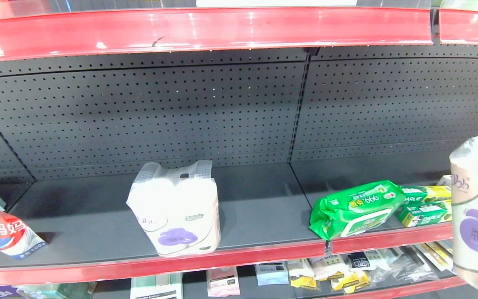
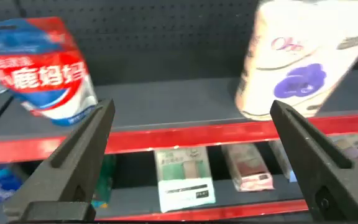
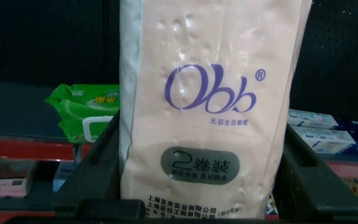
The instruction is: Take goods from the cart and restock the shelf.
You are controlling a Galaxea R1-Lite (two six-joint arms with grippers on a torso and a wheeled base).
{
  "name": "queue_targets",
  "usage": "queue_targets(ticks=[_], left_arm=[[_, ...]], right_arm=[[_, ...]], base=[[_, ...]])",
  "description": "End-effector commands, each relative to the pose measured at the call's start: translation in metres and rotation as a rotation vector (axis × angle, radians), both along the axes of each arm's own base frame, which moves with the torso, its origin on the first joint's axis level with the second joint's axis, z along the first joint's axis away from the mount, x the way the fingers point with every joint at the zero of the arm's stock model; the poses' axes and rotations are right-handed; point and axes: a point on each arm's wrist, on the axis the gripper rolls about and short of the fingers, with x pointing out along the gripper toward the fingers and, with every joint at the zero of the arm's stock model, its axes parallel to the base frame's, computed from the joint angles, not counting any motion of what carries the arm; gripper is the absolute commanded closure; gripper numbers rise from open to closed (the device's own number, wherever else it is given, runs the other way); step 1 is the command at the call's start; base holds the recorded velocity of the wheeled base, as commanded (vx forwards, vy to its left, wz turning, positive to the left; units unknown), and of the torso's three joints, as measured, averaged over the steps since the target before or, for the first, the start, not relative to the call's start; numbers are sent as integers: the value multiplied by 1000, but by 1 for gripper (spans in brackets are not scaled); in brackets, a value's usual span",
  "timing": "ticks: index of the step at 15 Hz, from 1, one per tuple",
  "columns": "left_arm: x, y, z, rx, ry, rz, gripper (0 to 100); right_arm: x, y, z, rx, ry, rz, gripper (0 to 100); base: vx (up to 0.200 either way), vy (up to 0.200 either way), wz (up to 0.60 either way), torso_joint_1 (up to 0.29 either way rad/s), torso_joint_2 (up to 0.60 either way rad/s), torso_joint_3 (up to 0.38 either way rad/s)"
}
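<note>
A pale paper-roll pack with purple print (image 3: 210, 106) stands upright between the fingers (image 3: 98, 168) of my right gripper (image 3: 207, 186), which is shut on it. The same pack (image 1: 477, 220) hangs at the far right in the head view, in front of the shelf's red front rail (image 1: 388, 238). A matching pack with a handle (image 1: 174, 214) stands on the grey shelf board (image 1: 259, 207) near its front edge, seen also as the pack (image 2: 300, 62) in the left wrist view. My left gripper (image 2: 197, 168) is open and holds nothing, just before and below the rail (image 2: 185, 134).
A red, white and blue bag (image 1: 2, 232) leans at the shelf's left end. A green wipes pack (image 1: 355, 207) and green boxes (image 1: 425, 205) lie at the right. Bare board lies between the standing pack and the wipes. Small packets (image 1: 326, 270) fill the shelf below.
</note>
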Motion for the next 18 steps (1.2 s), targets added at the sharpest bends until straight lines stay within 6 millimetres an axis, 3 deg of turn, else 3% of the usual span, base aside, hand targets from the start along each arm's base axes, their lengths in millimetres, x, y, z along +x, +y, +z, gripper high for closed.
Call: queue_targets(ticks=[1,18], left_arm=[[-1,0,-3,0,-12,-8,0],[-1,0,-3,5,-12,-8,0]], right_arm=[[-1,0,0,0,-8,7,100],[-3,0,0,32,-12,17,100]], base=[[0,0,0,0,0,0],[0,0,0,0,0,0]])
